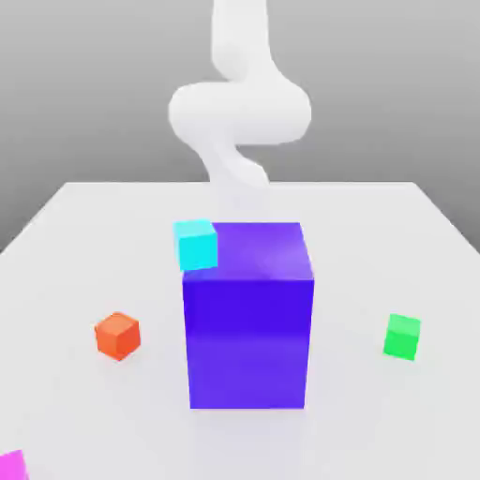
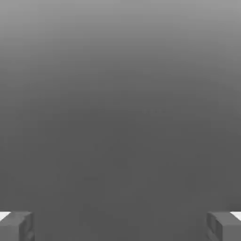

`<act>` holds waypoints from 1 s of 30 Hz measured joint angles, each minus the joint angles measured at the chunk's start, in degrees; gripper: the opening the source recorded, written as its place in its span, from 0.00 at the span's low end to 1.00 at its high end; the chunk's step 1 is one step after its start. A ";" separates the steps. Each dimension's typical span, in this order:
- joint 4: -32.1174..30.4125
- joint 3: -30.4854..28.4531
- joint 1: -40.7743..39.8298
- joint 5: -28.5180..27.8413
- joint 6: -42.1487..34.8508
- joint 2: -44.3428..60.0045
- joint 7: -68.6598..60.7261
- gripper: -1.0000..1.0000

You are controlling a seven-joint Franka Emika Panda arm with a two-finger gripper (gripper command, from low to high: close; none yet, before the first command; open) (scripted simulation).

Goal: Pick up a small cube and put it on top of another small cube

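The small magenta-pink cube (image 1: 13,466) lies at the table's near corner on the exterior view's left, cut off by the picture's edge. The small green cube (image 1: 402,336) sits on the table to the exterior view's right of a big blue-violet block (image 1: 248,319). My white arm (image 1: 239,112) rises behind that block at the far side of the table, far from both cubes. In the hand view my gripper (image 2: 120,226) is open: its grey fingertips (image 2: 16,226) stand wide apart with nothing between them, facing plain grey background.
The tall blue-violet block stands mid-table between the arm and the near edge. A cyan small cube (image 1: 196,244) sits on its top, by the near corner on the exterior view's left. An orange-red small cube (image 1: 117,335) rests on the white table (image 1: 375,422) further left.
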 joint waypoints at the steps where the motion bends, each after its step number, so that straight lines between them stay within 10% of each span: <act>1: 0.38 -1.30 0.61 0.36 0.35 2.23 -1.83 0.50; 16: 5.65 -17.01 4.75 11.50 5.29 33.44 -31.60 0.50; 30: 10.37 -17.89 -4.83 18.81 10.41 61.78 -57.19 0.50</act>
